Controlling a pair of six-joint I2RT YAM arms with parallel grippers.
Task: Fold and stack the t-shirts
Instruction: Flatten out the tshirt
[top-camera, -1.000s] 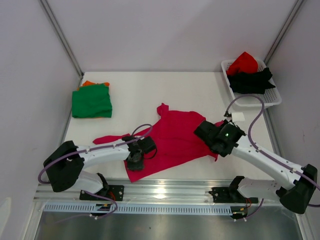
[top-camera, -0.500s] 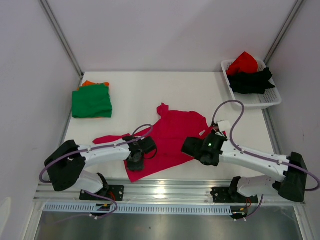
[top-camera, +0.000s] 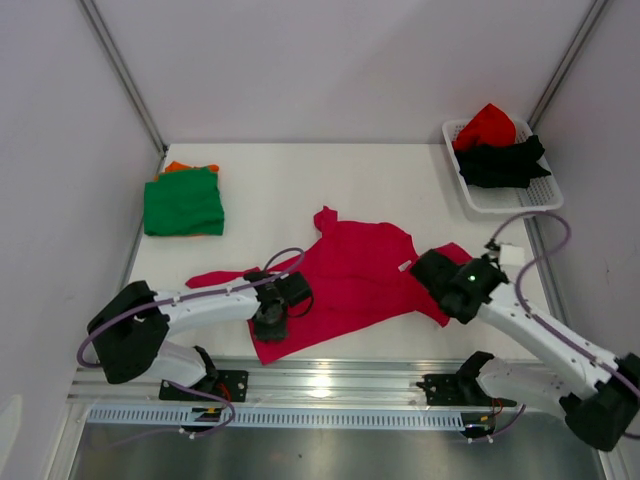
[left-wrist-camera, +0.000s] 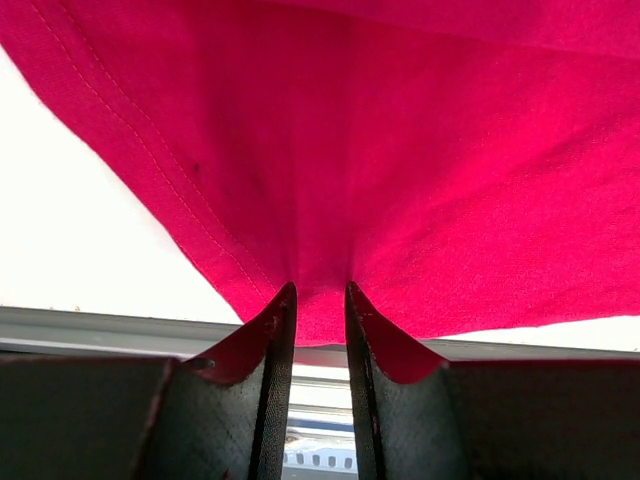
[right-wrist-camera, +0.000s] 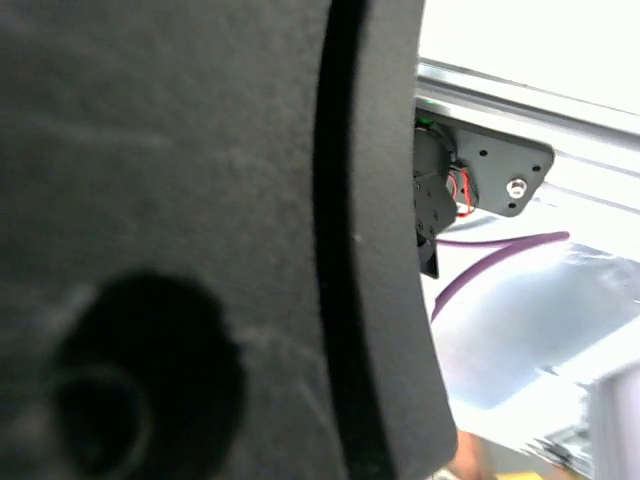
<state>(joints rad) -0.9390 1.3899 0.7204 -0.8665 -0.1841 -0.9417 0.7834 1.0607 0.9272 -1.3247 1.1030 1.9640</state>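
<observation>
Clearly, left jaws are part open over the magenta t-shirt (left-wrist-camera: 400, 150) near its hem; right jaws are closed.

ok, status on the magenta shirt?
Left gripper part open over magenta t-shirt, near hem. Right gripper shut, no cloth seen. Shirt unfolded, rumpled. Green stack well clear.

A robotics lab test cell: a flat white table (top-camera: 300, 180) boxed in by plain pale wall panels (top-camera: 330, 60) on grey metal struts (top-camera: 122, 75), with a silver aluminium mounting rail (top-camera: 330, 380) along its near edge
</observation>
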